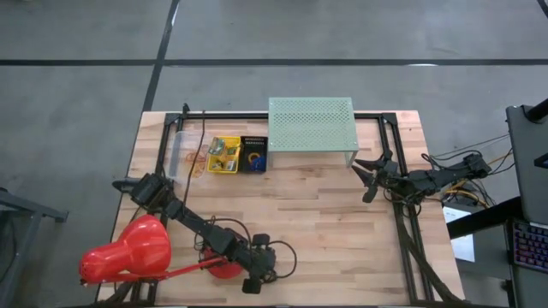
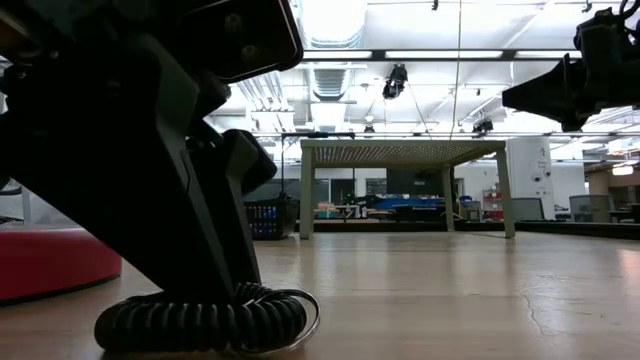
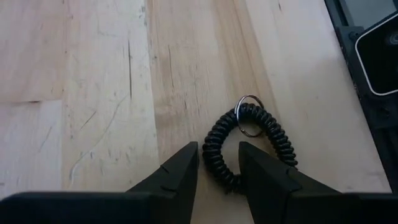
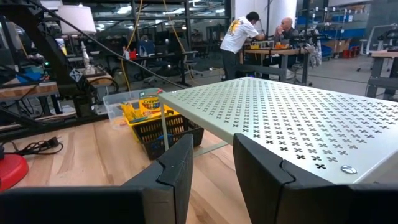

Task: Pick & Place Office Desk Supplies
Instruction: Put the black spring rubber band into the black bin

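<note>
A black coiled ring loop (image 3: 249,134) with a small metal ring lies flat on the wooden table near its front edge; the low view shows it too (image 2: 200,322). My left gripper (image 3: 217,163) is open and reaches down over it, so one side of the coil lies between the fingers. In the high view this gripper (image 1: 255,278) is at the near middle. My right gripper (image 4: 211,162) is open and holds nothing; it waits level at the right beside the mint-green shelf (image 1: 310,124). Crayon boxes sit in a yellow basket (image 1: 223,156) at the back. My left gripper's fingers stand on either side of one side of the black coil (image 3: 213,155), slanting down from the table's far left. I cannot tell whether they touch it. The loop lies flat on the table.
A big red lamp (image 1: 128,252) lies at the near left, its red base (image 1: 224,270) close beside my left gripper. A black basket (image 1: 254,155) and a clear tray (image 1: 188,154) stand by the yellow one. The table's dark frame (image 3: 367,62) runs just beyond the coil.
</note>
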You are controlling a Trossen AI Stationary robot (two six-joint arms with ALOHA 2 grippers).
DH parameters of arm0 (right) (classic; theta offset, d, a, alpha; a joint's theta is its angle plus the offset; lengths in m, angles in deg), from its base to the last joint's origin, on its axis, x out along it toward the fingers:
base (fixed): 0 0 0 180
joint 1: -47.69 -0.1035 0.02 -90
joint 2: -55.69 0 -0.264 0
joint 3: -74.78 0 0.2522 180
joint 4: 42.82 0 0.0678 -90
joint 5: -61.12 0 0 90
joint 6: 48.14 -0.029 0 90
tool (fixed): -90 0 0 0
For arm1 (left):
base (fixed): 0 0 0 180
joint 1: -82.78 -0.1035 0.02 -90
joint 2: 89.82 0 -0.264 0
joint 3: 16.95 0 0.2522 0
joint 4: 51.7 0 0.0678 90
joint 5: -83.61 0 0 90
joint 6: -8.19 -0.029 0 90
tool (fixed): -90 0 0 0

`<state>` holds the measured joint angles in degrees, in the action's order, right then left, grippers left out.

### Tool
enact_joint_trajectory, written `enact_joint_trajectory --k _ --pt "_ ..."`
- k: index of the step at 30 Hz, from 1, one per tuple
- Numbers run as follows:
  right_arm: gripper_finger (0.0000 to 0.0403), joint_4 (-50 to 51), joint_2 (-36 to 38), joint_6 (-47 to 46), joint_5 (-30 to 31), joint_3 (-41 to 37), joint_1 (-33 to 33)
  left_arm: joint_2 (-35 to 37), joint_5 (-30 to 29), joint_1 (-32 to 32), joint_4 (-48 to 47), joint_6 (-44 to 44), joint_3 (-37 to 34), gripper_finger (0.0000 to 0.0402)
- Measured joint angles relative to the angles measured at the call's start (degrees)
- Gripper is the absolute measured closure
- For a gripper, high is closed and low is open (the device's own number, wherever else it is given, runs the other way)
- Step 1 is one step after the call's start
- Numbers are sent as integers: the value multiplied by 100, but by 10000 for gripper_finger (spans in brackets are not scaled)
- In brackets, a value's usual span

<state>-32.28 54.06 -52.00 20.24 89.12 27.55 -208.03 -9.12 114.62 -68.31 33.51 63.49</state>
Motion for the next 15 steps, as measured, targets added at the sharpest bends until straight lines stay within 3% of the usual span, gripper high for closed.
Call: enact_joint_trajectory --k 8,15 --pt "289 0 0 0 0 0 2 8 -72 0 -40 -24 -9 294" --pt "289 0 0 0 1 0 1 10 -139 -2 -73 -39 -15 345"
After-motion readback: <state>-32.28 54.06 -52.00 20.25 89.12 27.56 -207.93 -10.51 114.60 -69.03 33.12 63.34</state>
